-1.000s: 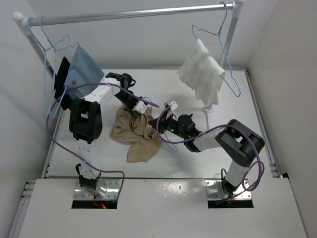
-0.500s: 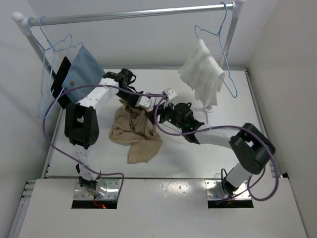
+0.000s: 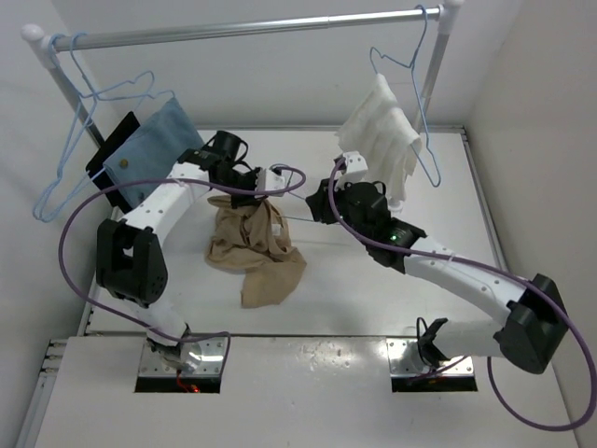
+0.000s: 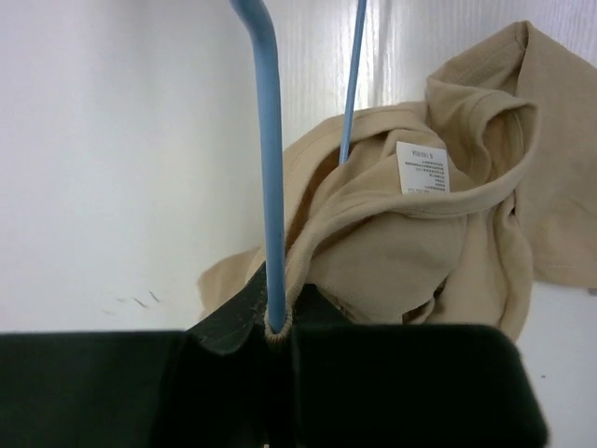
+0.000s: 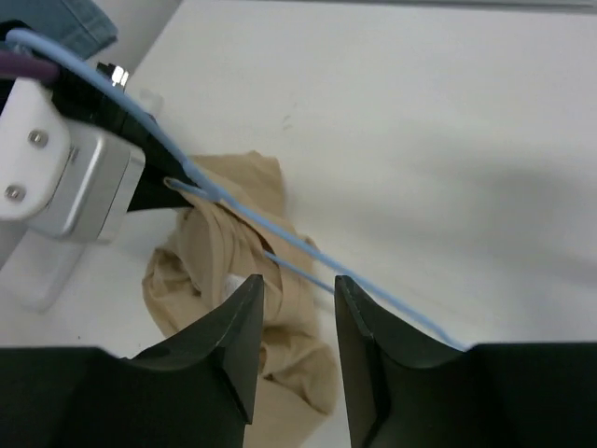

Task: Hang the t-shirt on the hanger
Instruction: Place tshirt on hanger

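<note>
My left gripper [image 4: 275, 327] squeezes the hanger [image 4: 270, 168] at the t-shirt [image 4: 410, 243] neck; my right gripper [image 5: 297, 308] is open. Go slow, keep the hanger inside it.

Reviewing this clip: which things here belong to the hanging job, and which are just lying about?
Part of the job:
- t-shirt, heaped on the table
- hanger, clamped in the left gripper
- right gripper, open near the wire

Just lying about:
- white cloth and blue cloth, hanging from the rail
- spare hangers at the rail's left end
</note>
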{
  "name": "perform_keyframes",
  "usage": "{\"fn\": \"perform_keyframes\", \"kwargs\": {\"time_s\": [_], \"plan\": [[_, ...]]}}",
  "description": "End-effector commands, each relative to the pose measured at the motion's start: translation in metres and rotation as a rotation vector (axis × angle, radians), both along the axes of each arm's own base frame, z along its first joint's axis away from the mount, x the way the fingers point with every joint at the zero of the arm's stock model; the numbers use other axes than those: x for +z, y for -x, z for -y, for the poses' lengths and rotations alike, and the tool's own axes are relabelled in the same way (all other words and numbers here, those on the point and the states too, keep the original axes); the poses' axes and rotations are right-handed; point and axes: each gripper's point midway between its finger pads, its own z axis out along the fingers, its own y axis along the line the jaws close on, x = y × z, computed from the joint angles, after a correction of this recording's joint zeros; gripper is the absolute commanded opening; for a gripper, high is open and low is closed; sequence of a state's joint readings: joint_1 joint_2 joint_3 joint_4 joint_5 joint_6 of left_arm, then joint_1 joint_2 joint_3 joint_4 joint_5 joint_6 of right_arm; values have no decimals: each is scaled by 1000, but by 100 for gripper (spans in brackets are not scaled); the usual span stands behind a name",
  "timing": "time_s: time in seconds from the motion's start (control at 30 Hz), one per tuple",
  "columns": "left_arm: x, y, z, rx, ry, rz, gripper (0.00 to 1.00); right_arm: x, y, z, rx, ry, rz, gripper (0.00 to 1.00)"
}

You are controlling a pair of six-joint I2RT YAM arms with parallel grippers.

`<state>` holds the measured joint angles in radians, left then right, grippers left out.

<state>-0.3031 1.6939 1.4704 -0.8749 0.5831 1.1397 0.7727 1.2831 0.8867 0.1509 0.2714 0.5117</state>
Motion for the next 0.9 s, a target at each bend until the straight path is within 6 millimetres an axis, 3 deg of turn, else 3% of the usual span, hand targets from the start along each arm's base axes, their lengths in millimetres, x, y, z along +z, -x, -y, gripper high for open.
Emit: {"fn": "perform_keyframes", "kwargs": {"time_s": [0.0,0.07,0.1,0.13,0.27,0.3,0.37,0.47,0.5,0.6,0.73,0.87], "plan": [[22,-6,-2,157,37,49,0,5,16,13,-41,-9,-48,36],[11,5,-7,191,34,16,0,4,30,-2,63,-10,-75,43],[18,9,-8,197,48,36,0,-3,31,-12,114,10,-99,50],[10,17,-11,204,42,11,0,-12,38,-23,165,26,-137,54],[6,31,-14,245,67,-4,0,-65,63,-41,256,25,-371,62],[4,34,-16,257,61,-11,0,-79,67,-41,251,-6,-388,62],[-5,42,-19,258,55,-25,0,-81,68,-43,233,-68,-396,60],[-12,48,-22,263,45,-27,0,-105,65,-49,241,-22,-449,41],[-17,50,-23,263,42,-34,0,-111,66,-54,260,-16,-473,40],[-21,52,-24,270,40,-49,0,-125,73,-75,374,-51,-483,46],[-20,53,-24,270,44,-41,0,-152,76,-69,336,-45,-536,50],[-20,53,-24,277,46,-47,0,-163,76,-72,345,-28,-522,52]]}}
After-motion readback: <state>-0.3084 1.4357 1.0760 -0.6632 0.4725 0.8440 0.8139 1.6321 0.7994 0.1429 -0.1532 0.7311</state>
